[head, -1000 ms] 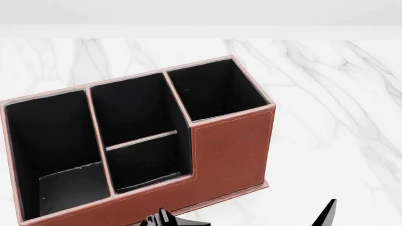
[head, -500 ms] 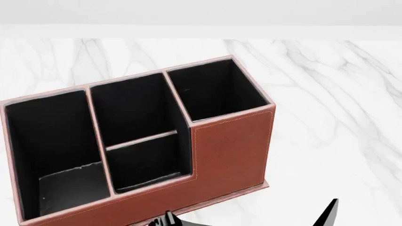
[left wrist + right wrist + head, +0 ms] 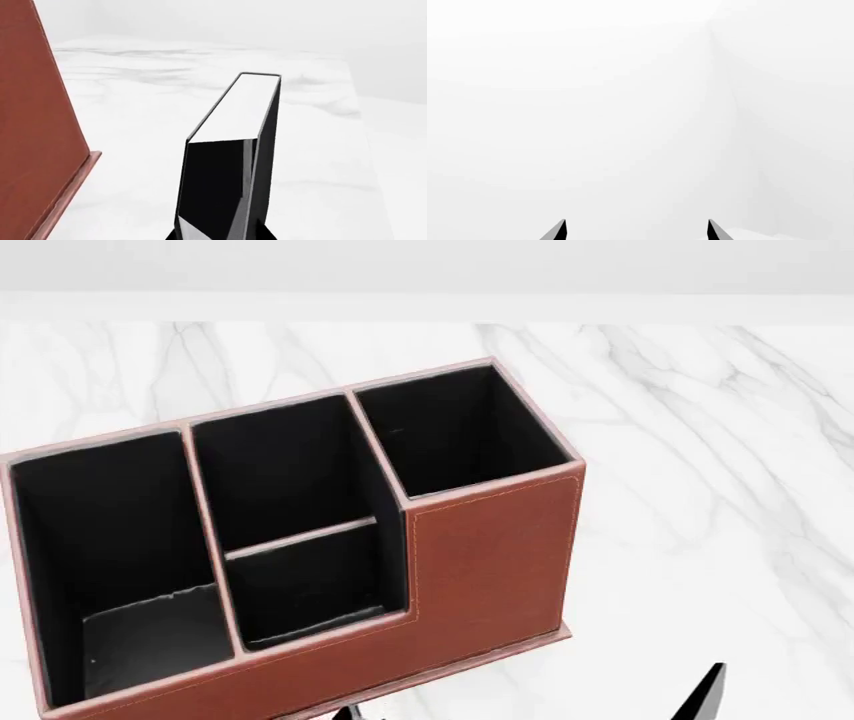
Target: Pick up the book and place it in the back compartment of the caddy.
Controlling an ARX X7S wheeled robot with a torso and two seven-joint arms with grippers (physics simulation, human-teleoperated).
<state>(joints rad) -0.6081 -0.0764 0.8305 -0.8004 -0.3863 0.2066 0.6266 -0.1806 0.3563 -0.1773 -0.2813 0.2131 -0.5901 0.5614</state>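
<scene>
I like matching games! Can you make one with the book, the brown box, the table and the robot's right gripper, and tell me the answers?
Things:
1. book
2. caddy
3. table
4. right gripper

Descriptions:
A. white marble with grey veins
B. reddish-brown outside, black inside
C. fingertips apart, nothing between them
D. black cover, white page edges, held by the left gripper beside the caddy's wall

Right pairs: 1-D, 2-B, 3-A, 4-C
</scene>
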